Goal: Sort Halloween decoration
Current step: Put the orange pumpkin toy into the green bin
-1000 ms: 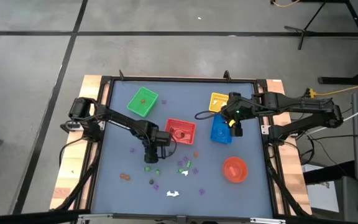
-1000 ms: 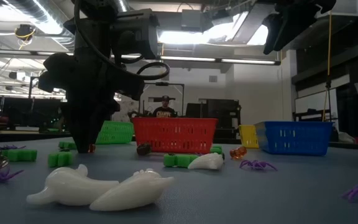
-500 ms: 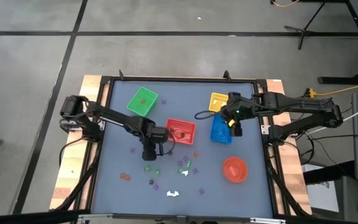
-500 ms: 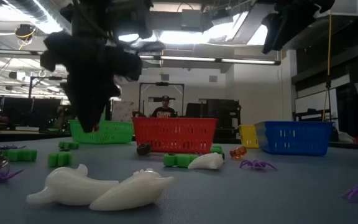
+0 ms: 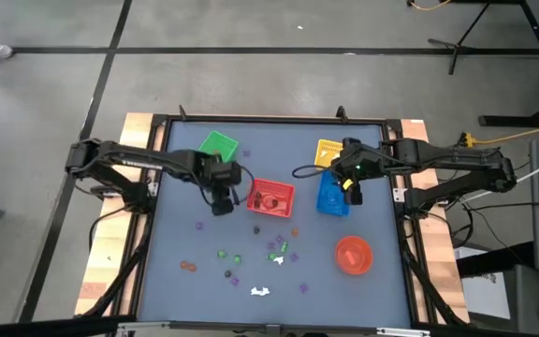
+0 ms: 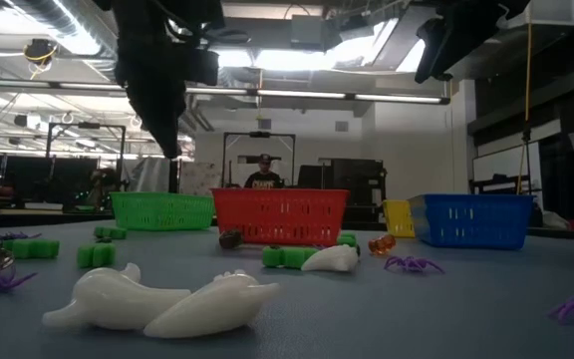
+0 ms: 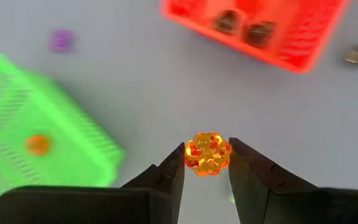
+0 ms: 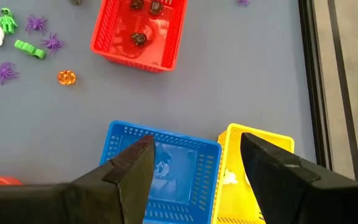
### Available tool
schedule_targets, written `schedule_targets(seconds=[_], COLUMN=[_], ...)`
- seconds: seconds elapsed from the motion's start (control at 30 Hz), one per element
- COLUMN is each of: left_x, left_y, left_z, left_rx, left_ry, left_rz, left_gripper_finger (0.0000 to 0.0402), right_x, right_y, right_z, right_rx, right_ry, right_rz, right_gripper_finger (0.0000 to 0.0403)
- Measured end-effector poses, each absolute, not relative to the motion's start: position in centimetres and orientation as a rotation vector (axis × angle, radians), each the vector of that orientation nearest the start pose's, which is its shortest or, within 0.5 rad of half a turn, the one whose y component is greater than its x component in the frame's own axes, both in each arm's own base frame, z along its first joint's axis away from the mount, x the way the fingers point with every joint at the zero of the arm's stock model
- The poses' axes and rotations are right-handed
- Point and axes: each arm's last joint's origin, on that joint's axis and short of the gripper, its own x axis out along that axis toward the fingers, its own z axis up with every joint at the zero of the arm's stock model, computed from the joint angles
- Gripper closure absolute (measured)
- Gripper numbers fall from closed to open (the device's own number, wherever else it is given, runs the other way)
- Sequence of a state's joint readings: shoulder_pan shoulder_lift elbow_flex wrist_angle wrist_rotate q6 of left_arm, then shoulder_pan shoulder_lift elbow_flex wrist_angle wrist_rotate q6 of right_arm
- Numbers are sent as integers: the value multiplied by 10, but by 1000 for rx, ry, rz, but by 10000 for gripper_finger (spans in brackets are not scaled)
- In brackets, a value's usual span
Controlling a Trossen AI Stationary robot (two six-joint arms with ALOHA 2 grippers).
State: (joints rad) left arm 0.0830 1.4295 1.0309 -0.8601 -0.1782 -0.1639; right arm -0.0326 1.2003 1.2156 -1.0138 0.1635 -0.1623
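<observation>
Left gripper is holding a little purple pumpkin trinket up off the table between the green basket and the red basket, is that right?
Not quite: the trinket is orange, not purple. The left wrist view shows the left gripper shut on a small orange pumpkin trinket, held above the table between the green basket and the red basket. The rest stands.

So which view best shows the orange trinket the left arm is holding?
The left wrist view: the orange trinket sits clearly between the left gripper fingers. In the high and low views it is too small or hidden; the right wrist view misses it.
</observation>
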Motion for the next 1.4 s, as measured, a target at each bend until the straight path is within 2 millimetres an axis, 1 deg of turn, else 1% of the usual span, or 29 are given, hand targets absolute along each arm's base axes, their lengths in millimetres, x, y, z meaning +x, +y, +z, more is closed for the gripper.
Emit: schedule_targets(seconds=[0.17,0.47,0.7,0.93,1.4], left_x=[248,232,216,208,209], left_y=[54,107,135,147,148], left_z=[244,241,242,242,242], left_rx=[-59,-88,-167,-209,-207], left_ry=[1221,1266,1264,1260,1251], left_rz=[420,532,631,681,684], left_gripper_finger=[312,312,312,312,312], right_x=[220,220,220,220,220], right_y=[-12,-12,-12,-12,-12], right_z=[332,332,332,332,332], right_rx=[-213,-213,-213,-213,-213], right_ry=[1010,1010,1010,1010,1010], right_rz=[-98,-99,-98,-98,-98], right_gripper_finger=[166,166,166,166,166])
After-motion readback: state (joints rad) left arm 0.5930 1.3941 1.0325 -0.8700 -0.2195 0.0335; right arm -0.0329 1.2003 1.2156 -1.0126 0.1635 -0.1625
